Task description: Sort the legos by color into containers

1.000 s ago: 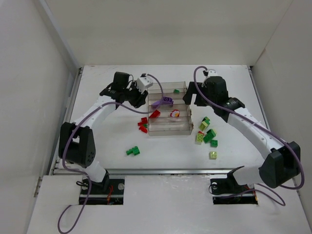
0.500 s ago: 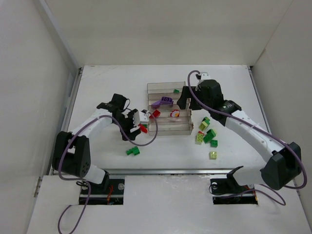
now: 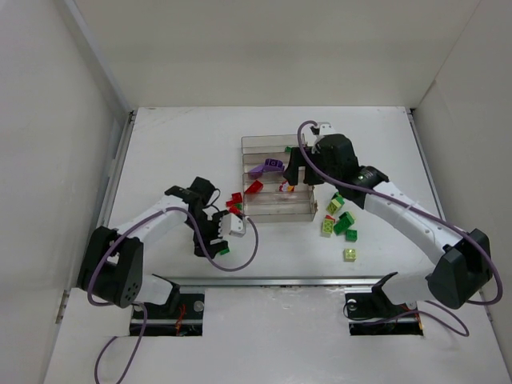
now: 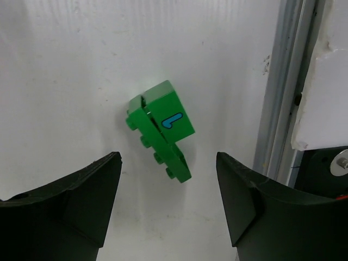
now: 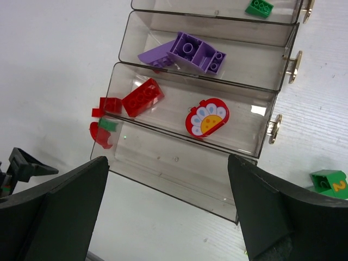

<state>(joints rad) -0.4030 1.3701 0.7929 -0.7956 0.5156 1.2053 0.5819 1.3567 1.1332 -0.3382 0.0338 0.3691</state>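
Note:
Two joined dark green legos (image 4: 161,128), one printed with a blue 1, lie on the white table (image 4: 65,81) just ahead of my open left gripper (image 4: 168,161), which holds nothing. In the top view that pair (image 3: 223,250) sits near the front rail, with the left gripper (image 3: 212,240) right beside it. My right gripper (image 5: 167,162) hovers open and empty over the clear tray (image 5: 179,187). Its containers hold a green lego (image 5: 260,6), purple legos (image 5: 187,51), and a red brick (image 5: 142,97) with a red flower piece (image 5: 206,117). The nearest row is bare.
Red legos (image 3: 234,202) lie against the tray's left end. Green and lime legos (image 3: 342,222) are scattered right of the tray, with one lime brick (image 3: 350,254) nearer the front. A metal rail (image 4: 277,92) runs in front of the green pair.
My left arm swung from the tray's far left corner back toward the near edge, stopping by the green pair. My right gripper shifted left over the tray.

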